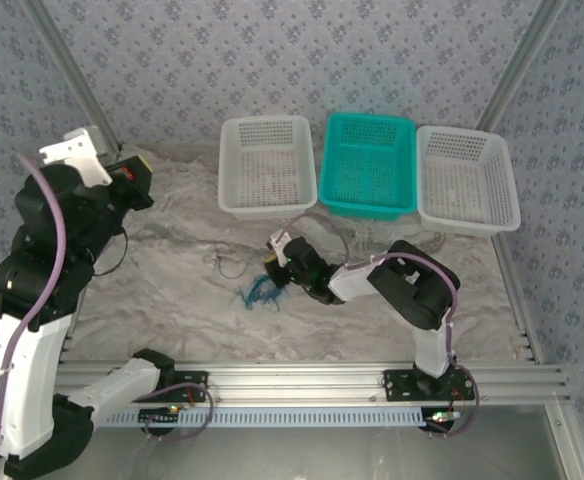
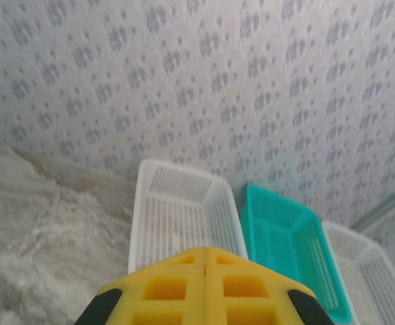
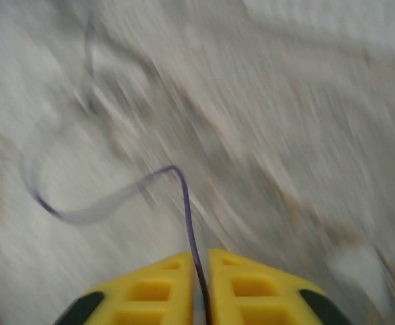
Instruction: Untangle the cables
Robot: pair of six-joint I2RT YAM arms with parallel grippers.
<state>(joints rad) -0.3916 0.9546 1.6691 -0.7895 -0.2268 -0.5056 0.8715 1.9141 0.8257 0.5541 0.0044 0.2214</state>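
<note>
The right gripper [image 3: 201,256] is pinching the purple cable [image 3: 184,203] between jaws drawn almost together, on the near side of the teal basket [image 1: 368,165] and to its left. The other cables [image 1: 261,291], a blue-green tangle, are lying on the table [image 1: 172,300] nearer and further left of that basket. The left gripper [image 2: 205,252] is sitting fully closed and empty, raised far left of the basket and facing it.

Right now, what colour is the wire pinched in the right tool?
Dark purple; the wire shows best in the right wrist view.
</note>
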